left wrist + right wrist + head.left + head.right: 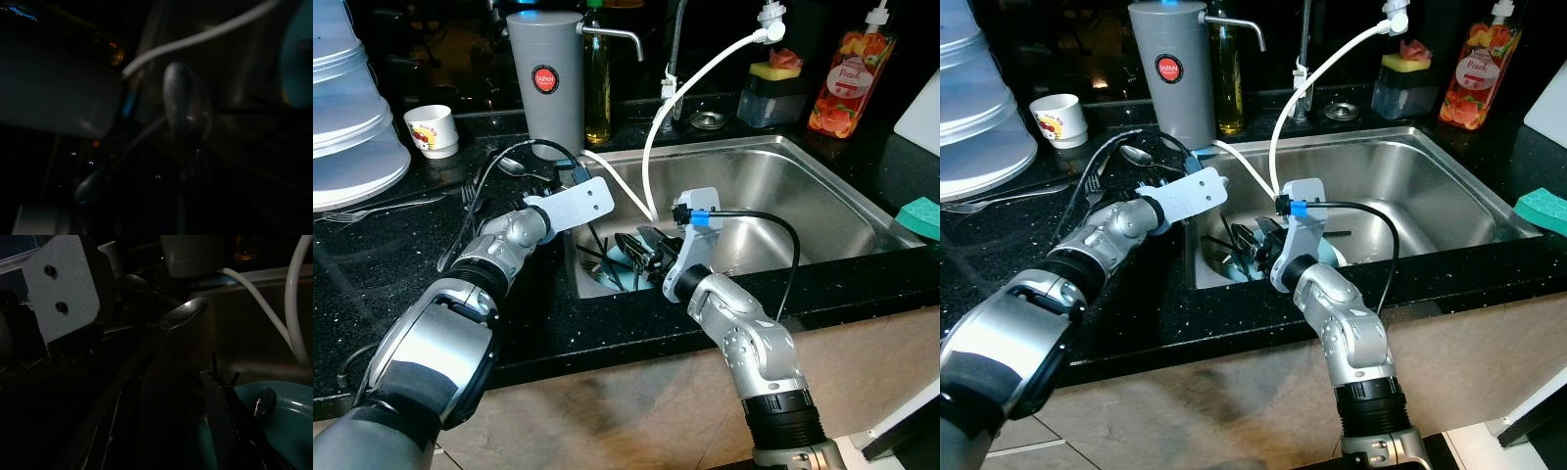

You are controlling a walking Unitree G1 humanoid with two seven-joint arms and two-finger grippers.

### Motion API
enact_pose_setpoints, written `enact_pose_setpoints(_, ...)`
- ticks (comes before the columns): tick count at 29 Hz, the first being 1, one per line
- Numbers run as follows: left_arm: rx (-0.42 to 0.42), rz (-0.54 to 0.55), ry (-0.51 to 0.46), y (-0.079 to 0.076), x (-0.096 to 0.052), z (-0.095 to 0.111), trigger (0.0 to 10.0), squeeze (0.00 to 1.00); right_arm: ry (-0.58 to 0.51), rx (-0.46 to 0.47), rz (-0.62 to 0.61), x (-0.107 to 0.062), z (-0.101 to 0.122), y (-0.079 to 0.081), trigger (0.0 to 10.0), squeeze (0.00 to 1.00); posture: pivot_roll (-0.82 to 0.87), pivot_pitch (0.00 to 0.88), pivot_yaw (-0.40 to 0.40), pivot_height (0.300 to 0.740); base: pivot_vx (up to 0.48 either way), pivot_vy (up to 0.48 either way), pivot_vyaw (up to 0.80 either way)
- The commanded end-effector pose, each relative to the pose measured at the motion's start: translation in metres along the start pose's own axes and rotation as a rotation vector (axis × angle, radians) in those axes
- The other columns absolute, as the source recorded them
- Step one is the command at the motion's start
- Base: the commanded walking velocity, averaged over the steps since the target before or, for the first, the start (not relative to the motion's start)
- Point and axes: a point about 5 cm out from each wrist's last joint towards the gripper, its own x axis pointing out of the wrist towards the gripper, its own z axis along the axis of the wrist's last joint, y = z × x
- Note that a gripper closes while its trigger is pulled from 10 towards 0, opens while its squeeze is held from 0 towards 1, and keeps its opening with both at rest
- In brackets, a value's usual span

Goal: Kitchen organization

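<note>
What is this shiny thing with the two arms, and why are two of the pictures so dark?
It is a house robot at a kitchen sink. The two bright pictures come from cameras in its head, looking down at its own silver arms. The two dark ones come from small cameras on its wrists, down in the shade of the sink.

The left gripper is at the sink's left edge, and a spoon shows close before its camera. I cannot tell if it holds it. The right gripper reaches down over a teal dish and dark cutlery.

On the black counter stand a grey jug, a small cup and a soap bottle.
</note>
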Motion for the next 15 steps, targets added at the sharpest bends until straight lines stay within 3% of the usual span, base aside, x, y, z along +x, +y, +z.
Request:
enact_pose_setpoints(1,0.003,-0.018,0.066,-0.005,-0.004,-0.019,0.0,0.00,-0.007,0.006,0.010,0.000,0.001,0.002,10.0,0.00,-0.05,0.133,0.057,0.740,0.000,0.000,0.00)
enact_pose_setpoints(12,-0.014,-0.008,0.072,-0.001,-0.005,-0.020,0.0,0.00,-0.007,0.004,0.007,0.000,0.002,0.002,10.0,0.00,-0.05,0.129,0.060,0.740,0.000,0.000,0.00)
enact_pose_setpoints(15,-0.081,0.052,0.071,0.014,-0.007,-0.019,0.0,0.00,-0.010,0.007,0.006,0.001,0.002,0.002,10.0,0.00,-0.05,0.128,0.059,0.740,0.000,0.000,0.00)
